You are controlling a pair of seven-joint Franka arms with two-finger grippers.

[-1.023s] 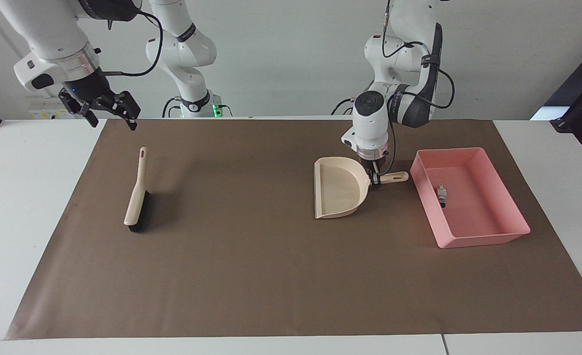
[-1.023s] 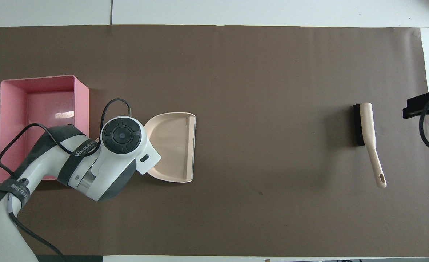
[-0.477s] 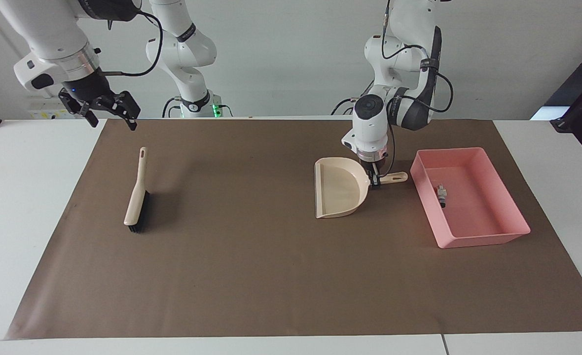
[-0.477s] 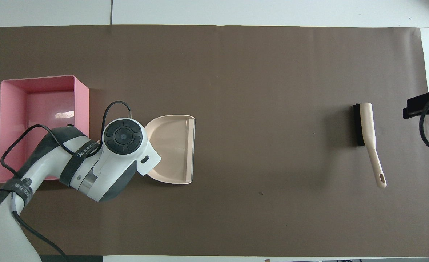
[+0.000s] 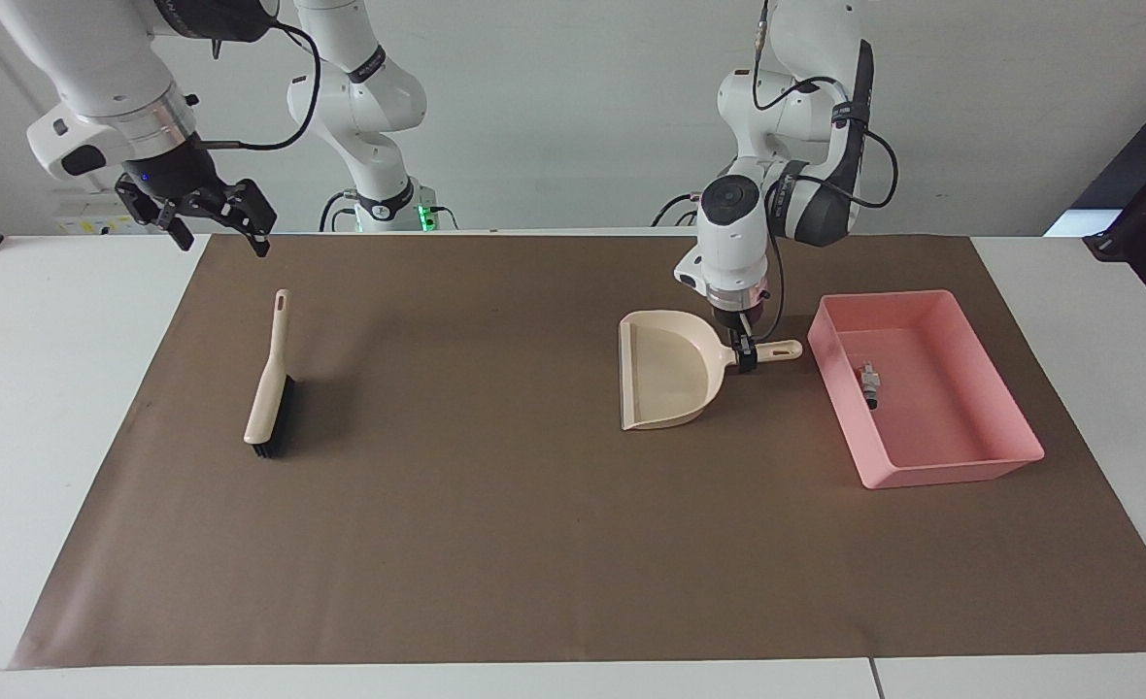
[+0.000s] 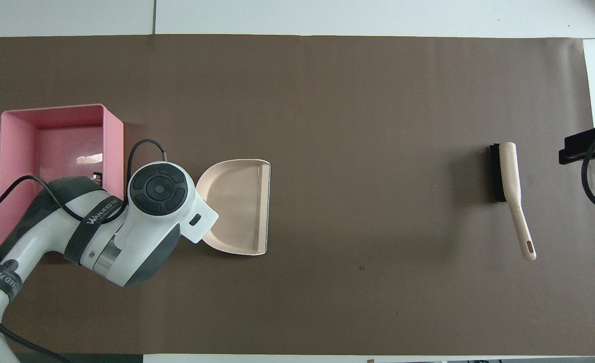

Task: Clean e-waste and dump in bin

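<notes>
Since the earlier frame, the left gripper [image 5: 745,355] has shifted slightly at the dustpan [image 5: 668,371] handle; you cannot tell whether its jaws still clamp it. The e-waste [image 5: 868,379] lies in the bin [image 5: 981,473], which sits at the left arm's end of the table. The right gripper [image 5: 216,223] waits with jaws apart, raised near the brush [image 5: 268,388]. If the left arm lifts before its jaws are clear of the handle, expect the dustpan to drag into the bin beside it.

Bright even light, soft shadows, sharp
</notes>
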